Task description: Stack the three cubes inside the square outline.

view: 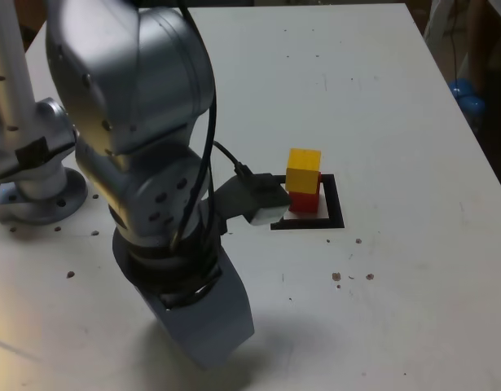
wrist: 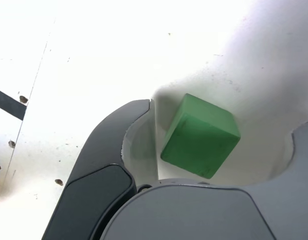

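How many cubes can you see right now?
3. The yellow cube sits on the red cube inside the black square outline; the green cube is between the open jaws. The arm could hide others.

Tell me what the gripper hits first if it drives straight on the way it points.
Most likely the green cube, which sits between the open jaws; the tabletop would come next, though how far off either is stays unclear.

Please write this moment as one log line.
gripper: open around green cube | yellow cube: on red cube, inside square outline
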You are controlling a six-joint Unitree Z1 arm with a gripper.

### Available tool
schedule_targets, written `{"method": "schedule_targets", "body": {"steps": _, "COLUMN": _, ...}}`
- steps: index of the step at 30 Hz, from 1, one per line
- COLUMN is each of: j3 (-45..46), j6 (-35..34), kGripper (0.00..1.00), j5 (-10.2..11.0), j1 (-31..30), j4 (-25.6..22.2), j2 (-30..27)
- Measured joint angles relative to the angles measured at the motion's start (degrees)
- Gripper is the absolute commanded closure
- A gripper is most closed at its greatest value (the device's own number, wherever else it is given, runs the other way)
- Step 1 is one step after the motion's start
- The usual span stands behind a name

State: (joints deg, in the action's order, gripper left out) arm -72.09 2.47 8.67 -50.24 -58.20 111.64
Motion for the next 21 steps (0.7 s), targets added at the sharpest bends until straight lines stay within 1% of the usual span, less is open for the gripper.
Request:
{"method": "schedule_targets", "body": {"steps": 5, "j3": -0.4, "j6": -0.14, "kGripper": 0.31, "j5": -0.04, "j1": -0.01, "j4": 0.18, "j2": 0.65}}
{"method": "schedule_targets", "body": {"steps": 10, "j3": -0.52, "j6": -0.88, "kGripper": 0.49, "j5": -0.01, "j1": -0.01, "j4": 0.34, "j2": 0.8}}
{"method": "schedule_targets", "body": {"steps": 13, "j3": -0.52, "j6": -1.26, "kGripper": 0.58, "j5": 0.19, "j1": -0.01, "j4": 0.33, "j2": 0.8}}
{"method": "schedule_targets", "body": {"steps": 15, "j3": -0.52, "j6": -1.41, "kGripper": 0.6, "j5": 0.3, "j1": -0.01, "j4": 0.3, "j2": 0.8}}
{"method": "schedule_targets", "body": {"steps": 21, "j3": -0.47, "j6": -1.42, "kGripper": 0.63, "j5": 0.33, "j1": -0.01, "j4": 0.15, "j2": 0.8}}
